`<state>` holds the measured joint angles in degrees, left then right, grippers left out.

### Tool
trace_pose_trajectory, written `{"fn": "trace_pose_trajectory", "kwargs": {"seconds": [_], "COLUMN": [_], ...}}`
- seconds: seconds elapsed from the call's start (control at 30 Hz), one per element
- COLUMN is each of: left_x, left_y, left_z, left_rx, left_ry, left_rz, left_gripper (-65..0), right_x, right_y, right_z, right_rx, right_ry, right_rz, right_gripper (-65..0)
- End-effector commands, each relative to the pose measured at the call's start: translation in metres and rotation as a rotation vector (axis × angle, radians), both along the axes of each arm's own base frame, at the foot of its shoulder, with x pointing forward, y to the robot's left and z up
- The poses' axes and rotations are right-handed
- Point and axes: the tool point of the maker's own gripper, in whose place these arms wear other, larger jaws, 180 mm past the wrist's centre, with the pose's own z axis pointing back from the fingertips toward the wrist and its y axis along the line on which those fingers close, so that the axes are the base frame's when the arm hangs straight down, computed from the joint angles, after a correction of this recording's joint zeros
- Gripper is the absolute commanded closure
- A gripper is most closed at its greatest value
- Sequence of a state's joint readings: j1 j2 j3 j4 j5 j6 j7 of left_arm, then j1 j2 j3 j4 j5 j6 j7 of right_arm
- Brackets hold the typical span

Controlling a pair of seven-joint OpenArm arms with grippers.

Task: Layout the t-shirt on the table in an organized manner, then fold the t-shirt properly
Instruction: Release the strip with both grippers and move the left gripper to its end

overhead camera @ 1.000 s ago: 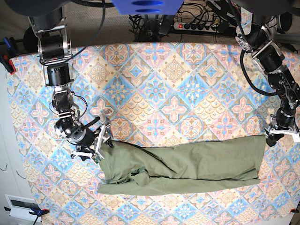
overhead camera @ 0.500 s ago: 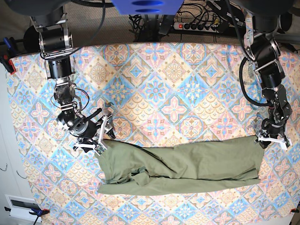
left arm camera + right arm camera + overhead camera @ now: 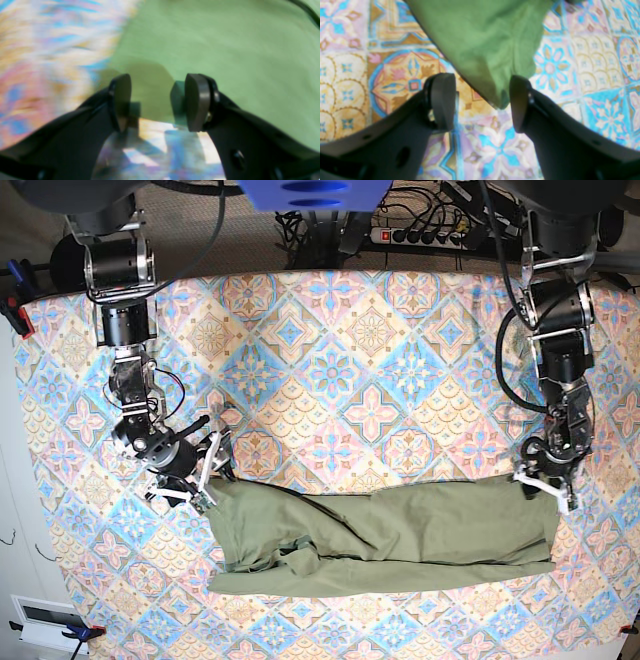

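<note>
The t-shirt (image 3: 390,540) lies as a long, folded olive-green band across the lower middle of the base view, running from lower left to right, with rumpled creases toward its left end. It rests flat on the tabletop (image 3: 370,360), whose tile-pattern cloth of blue, pink and cream fills most of the frame around it.

At the shirt's upper left corner sits the right gripper (image 3: 190,478), on the left side of the base view. In the right wrist view the right gripper (image 3: 482,102) has its jaws spread wide, and a pointed corner of the t-shirt (image 3: 480,45) hangs down from the top of the frame into the gap between them, its tip close to the right-hand jaw; the fabric is not pinched.

At the shirt's upper right corner sits the left gripper (image 3: 541,485), on the right side of the base view. In the left wrist view, which is blurred, the left gripper (image 3: 157,102) also stands spread, with the edge of the t-shirt (image 3: 212,45) lying between and beyond its jaws and patterned tabletop (image 3: 160,150) showing below. No cloth is clamped there either.
</note>
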<state>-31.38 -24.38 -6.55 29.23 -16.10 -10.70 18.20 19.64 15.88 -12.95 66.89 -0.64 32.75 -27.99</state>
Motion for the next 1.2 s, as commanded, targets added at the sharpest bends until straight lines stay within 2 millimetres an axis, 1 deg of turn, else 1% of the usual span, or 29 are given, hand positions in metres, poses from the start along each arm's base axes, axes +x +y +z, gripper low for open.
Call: {"fn": "trace_pose_trajectory", "kwargs": {"seconds": [0.0,0.1,0.13,0.2,0.27,0.37,0.43,0.6,0.7,0.8,0.83,0.93,1.0,1.07,1.17], "left_x": [0.012,0.001,-0.002,-0.008,-0.014,-0.024,-0.027,-0.028,-0.026,-0.02,-0.019,-0.019,-0.016,-0.016,-0.015], "left_y": [0.021,0.034,0.041,0.059,0.069,0.086,0.093,0.091,0.086,0.072,0.07,0.068,0.06,0.058,0.053], "left_z": [0.027,0.02,0.02,0.024,0.024,0.027,0.029,0.027,0.025,0.021,0.02,0.019,0.015,0.015,0.011], "left_rx": [0.035,0.054,0.07,0.093,0.087,0.042,0.029,0.026,0.019,0.001,0.009,0.04,0.036,0.035,0.026], "left_ry": [-0.065,-0.046,-0.039,-0.037,-0.04,-0.095,-0.11,-0.106,-0.105,-0.105,-0.1,-0.086,-0.082,-0.081,-0.077], "left_rz": [0.032,0.095,0.128,0.186,0.224,0.309,0.339,0.337,0.331,0.318,0.309,0.288,0.276,0.274,0.27], "left_gripper": [-33.7,-34.2,-34.2,-33.9,-33.8,-34.1,-34.2,-34.2,-34.3,-34.3,-34.3,-34.3,-34.3,-33.9,-33.6], "right_x": [0.015,0.016,0.016,0.016,0.016,0.016,0.016,0.016,0.018,0.013,0.011,0.011,0.009,0.007,0.004], "right_y": [-0.005,-0.003,-0.003,-0.003,-0.003,-0.003,-0.003,-0.003,0.001,0.003,0.004,0.006,0.007,0.007,0.009], "right_z": [0.025,0.031,0.033,0.033,0.033,0.033,0.033,0.033,0.041,0.039,0.038,0.043,0.042,0.039,0.042], "right_rx": [0.005,-0.005,-0.004,-0.004,-0.004,-0.004,-0.004,-0.004,-0.002,-0.002,-0.002,-0.002,-0.001,-0.001,0.0], "right_ry": [-0.065,-0.074,-0.081,-0.081,-0.081,-0.079,-0.079,-0.081,-0.103,-0.103,-0.101,-0.116,-0.114,-0.108,-0.12], "right_rz": [-0.009,-0.005,-0.003,-0.003,-0.003,-0.004,-0.004,-0.003,0.007,0.011,0.014,0.019,0.021,0.021,0.029], "right_gripper": [-32.3,-32.3,-32.4,-32.4,-32.4,-32.4,-32.4,-32.3,-32.3,-32.3,-32.3,-32.3,-32.2,-32.2,-32.2]}}
